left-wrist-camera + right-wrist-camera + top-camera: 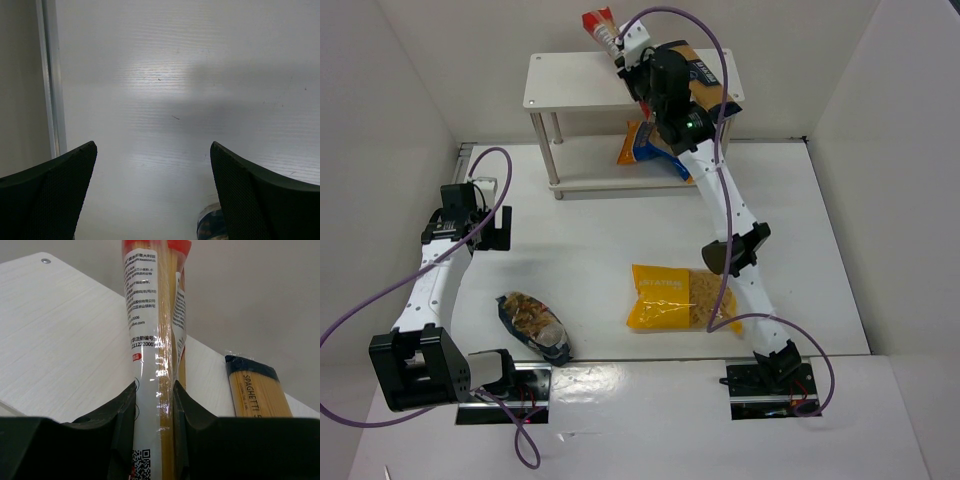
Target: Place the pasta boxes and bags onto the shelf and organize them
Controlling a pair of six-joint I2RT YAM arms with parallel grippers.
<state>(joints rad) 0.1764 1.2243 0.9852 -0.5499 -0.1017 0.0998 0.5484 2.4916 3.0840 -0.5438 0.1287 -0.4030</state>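
Pasta packs number five, and one is in a grip. The long narrow red pack (152, 340) is clear film with a red end, pale straight strands showing through. It carries a white label of small Chinese print and digits, with a QR code low down. The right gripper (154, 390) is clamped on it, one black finger on each side, holding it over the back part of the shelf's (570, 85) top board.

That shelf is white, with two boards, round legs and a screw in the corner. It stands at the far side of the table (590, 230).

A tan pack with a navy end (257, 395), printed "SPAGHETTI", lies on the top board, right of the held pack. A blue-and-orange bag (645, 145) sits on the lower board.

A yellow bag with a clear window (680, 298) lies flat on the table near the right arm; its printing is too small to read. A dark-blue clear bag (533, 325) lies near the left arm's base.

The left gripper (153, 150) hangs over bare table with its fingers spread wide, holding nothing.
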